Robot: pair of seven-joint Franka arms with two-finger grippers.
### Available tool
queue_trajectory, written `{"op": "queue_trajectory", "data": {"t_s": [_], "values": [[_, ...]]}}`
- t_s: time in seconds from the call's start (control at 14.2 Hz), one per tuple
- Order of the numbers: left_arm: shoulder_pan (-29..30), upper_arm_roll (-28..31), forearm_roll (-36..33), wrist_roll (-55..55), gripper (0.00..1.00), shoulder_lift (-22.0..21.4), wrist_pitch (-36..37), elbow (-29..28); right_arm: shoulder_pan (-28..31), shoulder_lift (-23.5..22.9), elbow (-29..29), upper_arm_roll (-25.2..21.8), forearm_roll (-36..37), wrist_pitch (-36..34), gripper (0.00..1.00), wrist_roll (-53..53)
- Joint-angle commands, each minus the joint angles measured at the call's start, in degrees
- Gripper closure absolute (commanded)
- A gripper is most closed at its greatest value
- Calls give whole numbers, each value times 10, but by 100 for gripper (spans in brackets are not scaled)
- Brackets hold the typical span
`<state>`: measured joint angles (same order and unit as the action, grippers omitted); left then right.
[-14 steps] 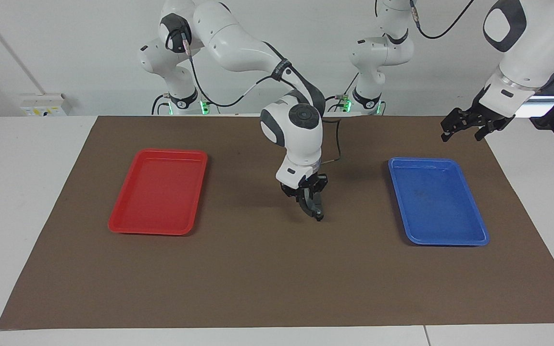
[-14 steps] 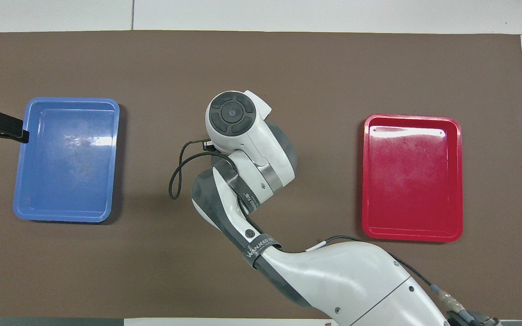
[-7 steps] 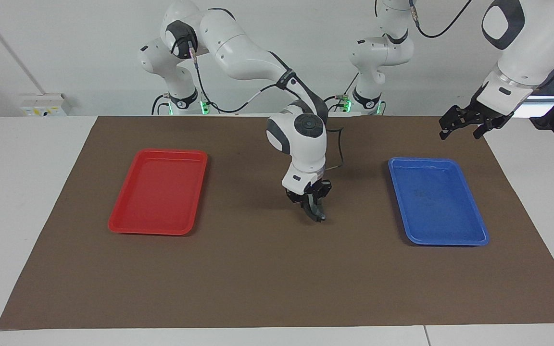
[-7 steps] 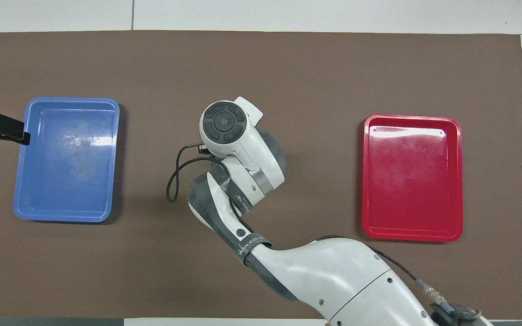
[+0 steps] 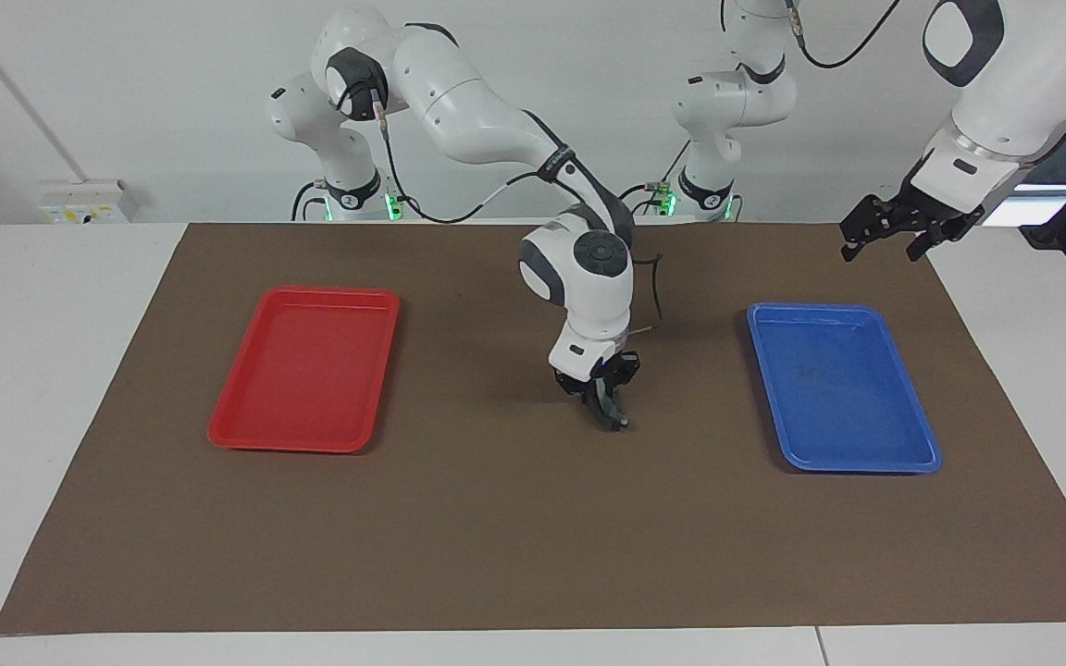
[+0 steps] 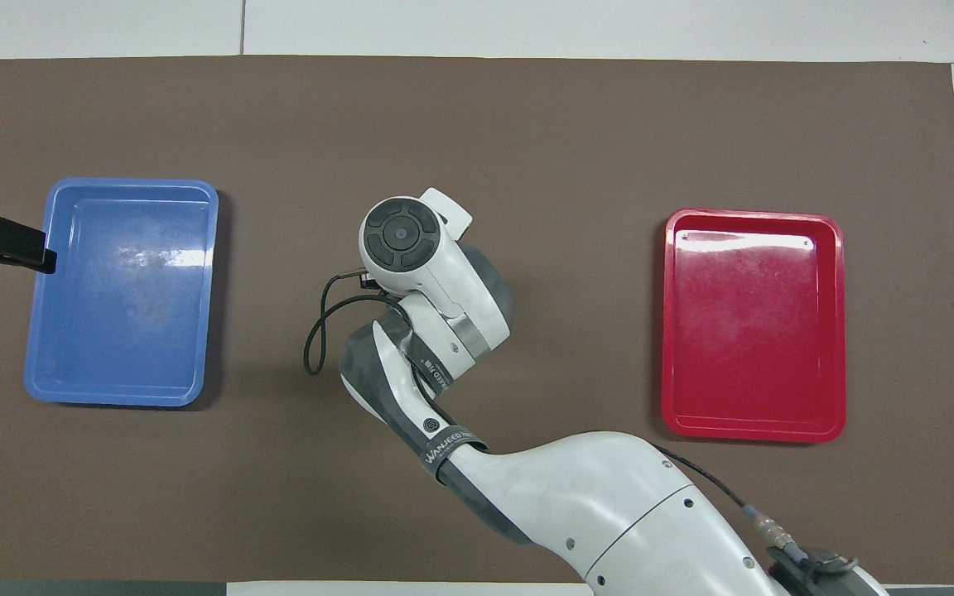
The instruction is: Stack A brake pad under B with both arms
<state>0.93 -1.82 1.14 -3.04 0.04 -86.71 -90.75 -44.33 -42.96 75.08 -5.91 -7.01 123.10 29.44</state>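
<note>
- Centrally, the right gripper (image 5: 609, 407) points down at the brown surface (image 5: 496, 536) between the red tray (image 5: 306, 370) and blue tray (image 5: 840, 388), clamped on a dark curved brake pad (image 5: 614, 416); which pad cannot be told.
- Left gripper (image 5: 898, 227) hovers at the blue tray's 12 o'clock in the facing view, fingers spread.

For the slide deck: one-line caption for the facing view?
Right gripper low over brown mat between red tray and blue tray.
</note>
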Motion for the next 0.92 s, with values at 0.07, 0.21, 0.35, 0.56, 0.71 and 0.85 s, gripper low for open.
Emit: {"op": "queue_trajectory", "data": {"t_s": [0.07, 0.21, 0.35, 0.56, 0.71, 0.85], "values": [[4, 1, -7, 0, 0, -17, -1, -20, -4, -4, -12, -2, -13, 7, 71, 25], [5, 3, -7, -1, 0, -18, 1, -20, -2, -3, -11, -2, -8, 6, 12, 24], [5, 3, -6, -1, 0, -17, 1, -20, 2, -3, -13, -2, -5, 7, 0, 24], [4, 3, -7, -1, 0, -17, 1, -20, 6, 24, -14, -10, 12, -3, 0, 23], [4, 3, -7, -1, 0, -18, 1, -20, 41, 59, -6, -14, 41, -33, 0, 22], [4, 2, -6, -1, 0, -18, 1, -20, 87, 111, 6, -14, 42, -77, 0, 19]]}}
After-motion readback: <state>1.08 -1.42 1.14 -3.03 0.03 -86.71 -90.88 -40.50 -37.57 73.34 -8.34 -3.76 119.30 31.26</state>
